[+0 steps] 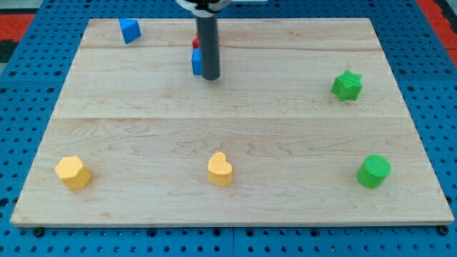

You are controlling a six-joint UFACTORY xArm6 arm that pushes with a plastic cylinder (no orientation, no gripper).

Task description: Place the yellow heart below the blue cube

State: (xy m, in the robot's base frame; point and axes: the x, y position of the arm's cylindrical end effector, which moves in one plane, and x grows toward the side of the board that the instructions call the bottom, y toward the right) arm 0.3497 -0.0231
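The yellow heart (220, 169) lies near the view's bottom, at the middle of the wooden board (285, 121). A blue cube (197, 62) sits near the view's top centre, partly hidden by my rod, with a red block (196, 41) just above it, mostly hidden. My tip (211, 76) is right beside the blue cube, on its right, touching or nearly touching it. The tip is far from the yellow heart.
Another blue block (130, 30) lies at the top left. A yellow hexagon-like block (73, 172) lies at the bottom left. A green star (347, 86) sits at the right and a green round block (373, 171) at the bottom right. Blue pegboard surrounds the board.
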